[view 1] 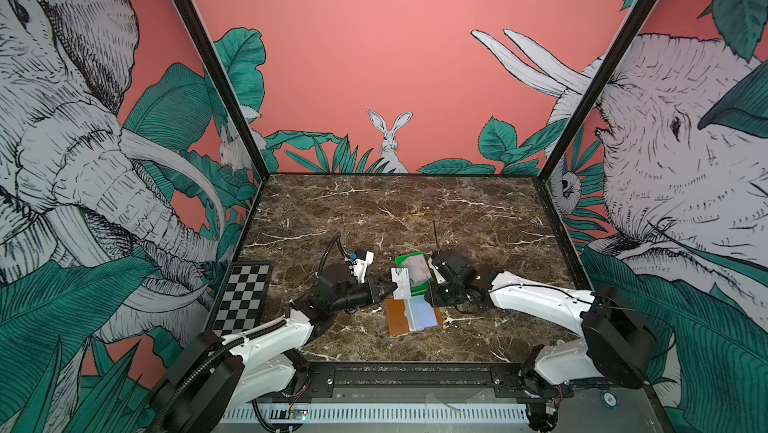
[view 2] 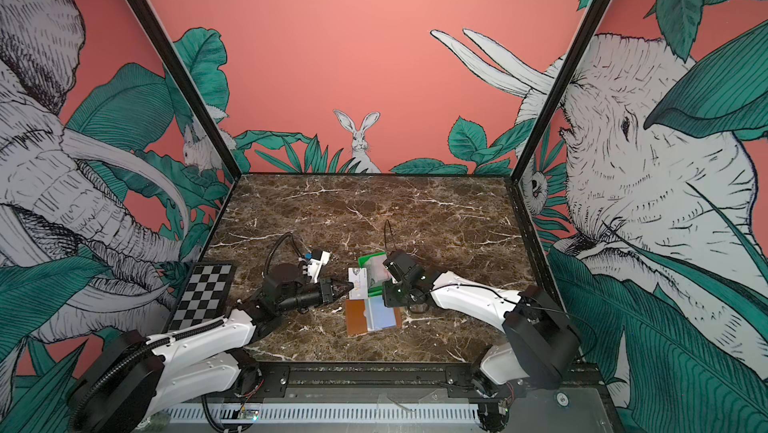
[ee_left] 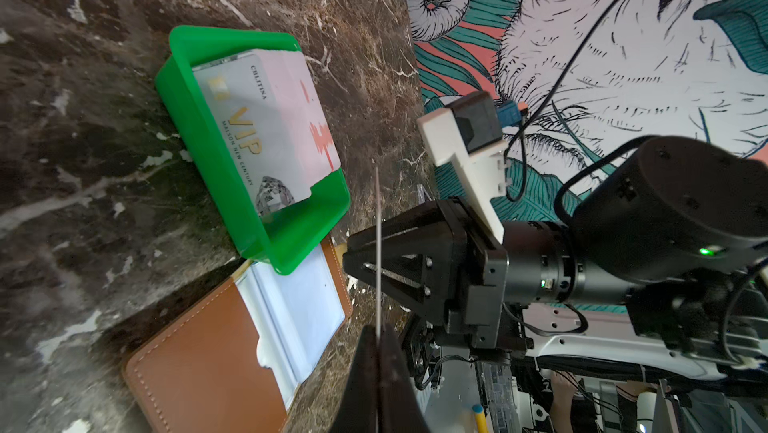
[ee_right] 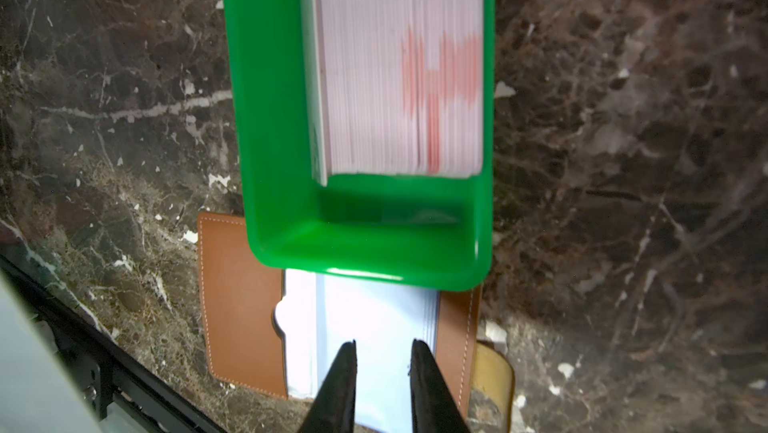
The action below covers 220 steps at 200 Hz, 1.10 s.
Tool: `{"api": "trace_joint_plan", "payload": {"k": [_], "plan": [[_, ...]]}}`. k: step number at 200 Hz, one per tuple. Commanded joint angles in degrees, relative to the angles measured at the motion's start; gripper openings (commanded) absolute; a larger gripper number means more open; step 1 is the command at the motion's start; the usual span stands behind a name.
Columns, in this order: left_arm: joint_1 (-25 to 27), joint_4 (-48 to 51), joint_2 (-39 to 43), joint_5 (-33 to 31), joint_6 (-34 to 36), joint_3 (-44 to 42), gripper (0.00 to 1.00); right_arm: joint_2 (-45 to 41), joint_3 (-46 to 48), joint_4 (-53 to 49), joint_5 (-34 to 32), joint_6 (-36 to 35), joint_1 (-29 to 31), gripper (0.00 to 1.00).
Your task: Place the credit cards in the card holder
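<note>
Expect a light, stiff, slick credit card: your left pincer clamps its near edge; right pincer stands parted, empty.

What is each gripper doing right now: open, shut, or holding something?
Left gripper: shut on a thin white plastic card with gold print.
Right gripper: open and empty, over the tan-brown leather card holder.

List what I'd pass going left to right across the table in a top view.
Checkerboard → left gripper → card it grips → right gripper. Tray and card holder overlap these, so they're skipped.
</note>
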<state>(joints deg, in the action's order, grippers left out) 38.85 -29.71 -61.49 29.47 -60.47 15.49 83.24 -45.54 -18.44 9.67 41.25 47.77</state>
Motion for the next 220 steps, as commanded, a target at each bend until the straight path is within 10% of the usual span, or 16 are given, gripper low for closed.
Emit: {"api": "trace_joint_plan", "payload": {"k": [1,93,220], "plan": [[0.5,0.9,2.8,-2.1,-0.4,-1.6,0.0,2.5,-2.2,2.0,-1.9,-1.7,0.3,0.23],[4.2,4.0,4.7,-6.3,0.1,-3.8,0.0,11.1,-10.1,1.6,-2.5,-4.6,0.2,0.21],[13.0,-0.6,2.6,-20.0,-6.8,-7.4,0.0,-3.3,5.2,-1.0,-0.1,-3.2,0.2,0.21]]}}
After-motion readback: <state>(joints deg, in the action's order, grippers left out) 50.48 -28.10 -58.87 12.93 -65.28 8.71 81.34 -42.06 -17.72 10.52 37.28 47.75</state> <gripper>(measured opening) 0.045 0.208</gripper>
